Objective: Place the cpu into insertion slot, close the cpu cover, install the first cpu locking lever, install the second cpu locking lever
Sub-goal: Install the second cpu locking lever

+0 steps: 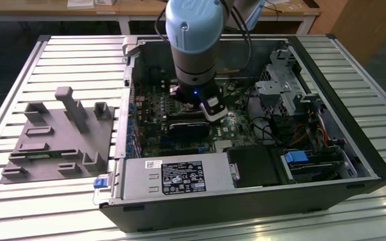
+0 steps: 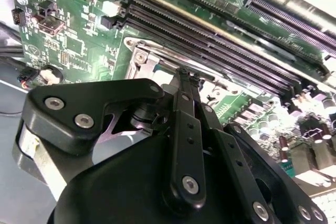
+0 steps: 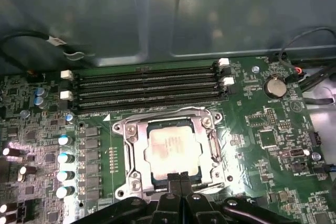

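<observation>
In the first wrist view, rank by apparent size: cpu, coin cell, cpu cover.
1. cpu cover, the frame around the chip
2. cpu, seated inside the frame
3. coin cell, smallest, though it lies farther from the camera

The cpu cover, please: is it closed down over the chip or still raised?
Closed. In the first wrist view the cpu cover lies flat around the cpu, whose silver top shows through its window, with the gripper at its edge.
</observation>
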{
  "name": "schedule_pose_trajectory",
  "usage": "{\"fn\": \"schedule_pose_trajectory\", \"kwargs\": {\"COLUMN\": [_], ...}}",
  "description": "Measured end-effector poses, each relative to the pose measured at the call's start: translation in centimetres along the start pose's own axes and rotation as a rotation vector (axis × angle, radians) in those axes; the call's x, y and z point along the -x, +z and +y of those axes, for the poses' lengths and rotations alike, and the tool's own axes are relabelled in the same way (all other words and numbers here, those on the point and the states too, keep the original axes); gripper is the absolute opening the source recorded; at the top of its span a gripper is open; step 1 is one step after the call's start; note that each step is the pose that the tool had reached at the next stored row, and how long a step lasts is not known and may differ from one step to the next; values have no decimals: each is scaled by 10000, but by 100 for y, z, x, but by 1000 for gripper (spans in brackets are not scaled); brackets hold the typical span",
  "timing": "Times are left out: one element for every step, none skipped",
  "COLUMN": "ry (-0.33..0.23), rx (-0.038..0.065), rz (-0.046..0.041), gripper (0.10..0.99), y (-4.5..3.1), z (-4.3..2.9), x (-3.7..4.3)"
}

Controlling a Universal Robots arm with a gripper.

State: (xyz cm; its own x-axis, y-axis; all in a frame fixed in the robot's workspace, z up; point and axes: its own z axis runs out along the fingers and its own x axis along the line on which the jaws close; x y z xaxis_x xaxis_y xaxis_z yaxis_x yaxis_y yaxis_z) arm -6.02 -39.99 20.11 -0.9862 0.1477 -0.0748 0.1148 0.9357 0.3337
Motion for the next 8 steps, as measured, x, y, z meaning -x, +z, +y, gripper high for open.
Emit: {"fn": "schedule_pose_trajectory", "kwargs": {"ry": [-7, -17, -25, -34, -43, -54, -65, -73], "rx": [-63, -139, -216, -295, -370, -464, -546, -615], "rz": [-8, -16, -26, -35, -44, -53, -63, -72], "gripper": [102, 102, 102, 102, 102, 102, 102, 102], "y": [9, 17, 26, 34, 41, 47, 53, 57], "z": [25, 51, 76, 99, 118, 137, 152, 164], "x": [-3, -7, -10, -13, -16, -18, -19, -21]}}
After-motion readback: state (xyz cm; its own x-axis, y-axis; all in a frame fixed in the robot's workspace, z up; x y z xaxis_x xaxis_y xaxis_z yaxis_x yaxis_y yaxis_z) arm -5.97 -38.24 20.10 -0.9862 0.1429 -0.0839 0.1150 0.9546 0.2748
